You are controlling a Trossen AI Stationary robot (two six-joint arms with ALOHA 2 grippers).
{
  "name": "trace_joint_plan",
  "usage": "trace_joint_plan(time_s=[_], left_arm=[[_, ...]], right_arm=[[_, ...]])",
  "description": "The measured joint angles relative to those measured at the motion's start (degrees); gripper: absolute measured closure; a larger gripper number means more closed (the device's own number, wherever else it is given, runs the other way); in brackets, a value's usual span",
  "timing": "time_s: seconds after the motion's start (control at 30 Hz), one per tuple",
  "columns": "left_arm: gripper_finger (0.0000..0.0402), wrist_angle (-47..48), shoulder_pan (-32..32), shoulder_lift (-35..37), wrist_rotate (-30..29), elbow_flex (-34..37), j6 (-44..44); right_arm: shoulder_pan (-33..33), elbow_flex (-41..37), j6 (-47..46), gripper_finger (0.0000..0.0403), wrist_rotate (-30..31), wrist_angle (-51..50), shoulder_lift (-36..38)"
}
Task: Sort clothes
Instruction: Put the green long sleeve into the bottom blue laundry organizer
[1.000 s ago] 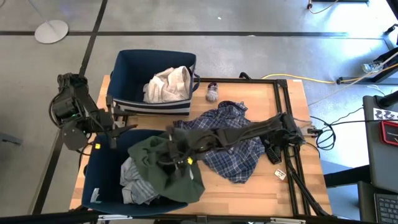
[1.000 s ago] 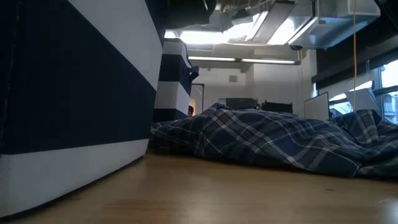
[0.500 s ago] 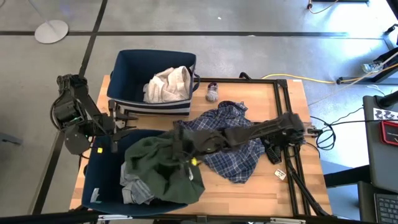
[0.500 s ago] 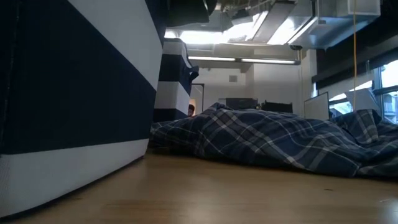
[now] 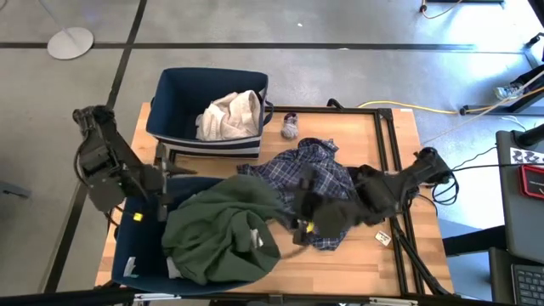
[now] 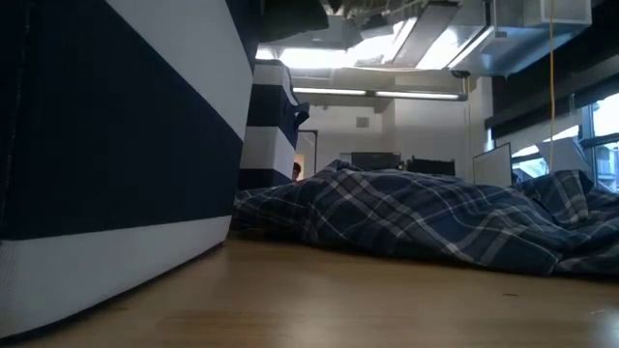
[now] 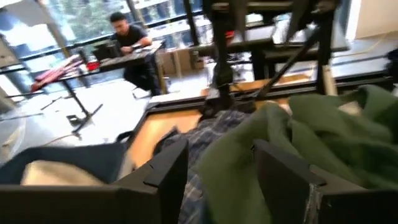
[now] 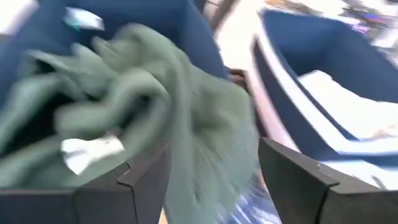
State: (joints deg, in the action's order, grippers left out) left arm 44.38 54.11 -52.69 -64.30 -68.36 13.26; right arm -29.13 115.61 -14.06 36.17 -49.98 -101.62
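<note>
A dark green garment (image 5: 223,236) lies spread over the near navy bin (image 5: 134,248), with its right part hanging over the bin's rim; it also shows in the right wrist view (image 8: 130,106). A blue plaid garment (image 5: 316,180) lies on the table's middle. A white garment (image 5: 229,115) lies in the far bin (image 5: 183,85). A small grey sock (image 5: 290,126) lies beside that bin. My right gripper (image 5: 306,224) is open and empty, over the plaid garment's near edge. My left gripper (image 5: 163,180) is open and empty at the near bin's far rim.
The two bins fill the table's left half; the near bin's striped wall (image 6: 116,145) fills the left of the low view. A black frame (image 5: 387,153) runs along the table's right side. Bare wood (image 5: 340,268) shows at the near right.
My right gripper has drawn back from over the near bin toward the table's right edge and has let go of the green garment. The garment has fallen and spread out over the near bin, covering the grey cloth in it.
</note>
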Motion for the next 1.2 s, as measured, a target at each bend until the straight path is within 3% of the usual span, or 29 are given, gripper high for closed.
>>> trace_joint_plan(time_s=[0.17, 0.37, 0.53, 0.73, 0.83, 0.97, 1.2], left_arm=[[0.0231, -7.4, -7.5, -4.5, 12.0, 0.9, -5.1], [0.0231, -12.1, -13.3, -12.3, 23.3, 1.6, -7.3], [0.0231, -12.8, -14.2, -17.6, 23.9, 2.6, -5.0], [0.0246, -13.7, -14.0, -18.4, 23.9, 10.2, 3.8], [0.0255, -13.8, -12.9, -17.9, 24.4, 14.5, 7.8], [0.0262, -13.6, -11.8, -17.8, 24.7, 18.7, 12.1], [0.0263, -9.7, -10.1, -17.7, 24.1, 24.3, 19.7]], right_arm=[[-5.6, -2.5, -11.8, 0.0162, 16.5, -11.5, -0.4], [-10.4, -13.2, -27.6, 0.0162, 29.8, -16.2, -0.6], [-11.5, -25.7, -41.2, 0.0162, 33.8, -14.6, -0.6], [-10.3, -39.6, -56.1, 0.0162, 41.9, -11.3, -0.6], [-8.9, -43.9, -59.3, 0.0162, 45.8, -8.6, -0.6], [-6.2, -46.4, -59.2, 0.0162, 46.6, -5.7, -0.6], [-2.4, -46.4, -58.6, 0.0162, 40.9, -4.6, -0.6]])
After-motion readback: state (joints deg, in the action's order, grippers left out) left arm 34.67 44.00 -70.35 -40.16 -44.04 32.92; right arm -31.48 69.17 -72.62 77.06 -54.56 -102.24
